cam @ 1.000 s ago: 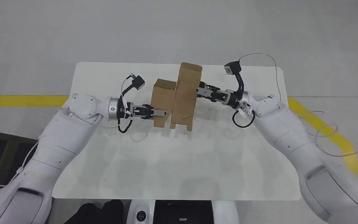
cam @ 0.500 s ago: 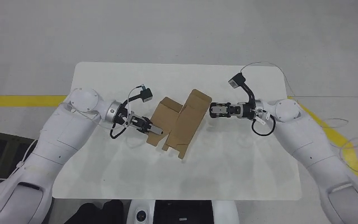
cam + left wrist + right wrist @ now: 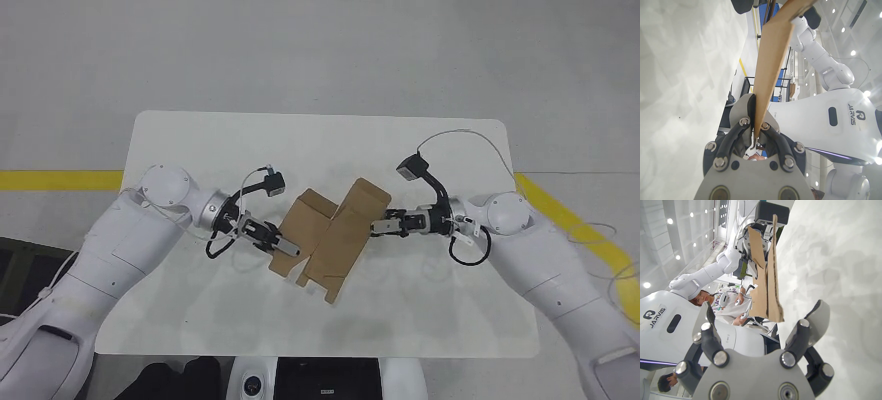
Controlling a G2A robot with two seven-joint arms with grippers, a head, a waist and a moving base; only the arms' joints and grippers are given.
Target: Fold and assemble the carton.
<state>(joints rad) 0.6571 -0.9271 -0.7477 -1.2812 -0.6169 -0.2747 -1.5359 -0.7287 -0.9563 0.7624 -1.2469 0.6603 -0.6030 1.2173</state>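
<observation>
A brown, flattened cardboard carton [image 3: 330, 240] lies slanted over the middle of the white table [image 3: 200, 150]. My left gripper [image 3: 285, 243] is shut on the carton's near left edge; in the left wrist view its fingers [image 3: 750, 113] pinch the cardboard panel [image 3: 772, 56]. My right gripper [image 3: 378, 227] is at the carton's right side, open. In the right wrist view the gripper [image 3: 762, 313] has its fingers spread wide, and a corner of the carton [image 3: 770, 285] ends just ahead of the gap, with no finger touching it.
The table's far edge and front are bare white. A yellow floor line [image 3: 60, 180] runs past the table on either side. A cable [image 3: 470, 135] loops from the right arm above the table's far right corner.
The carton has turned to a slant and come toward the table's front, carried by the left gripper. The right gripper has followed it down and sits beside its right edge.
</observation>
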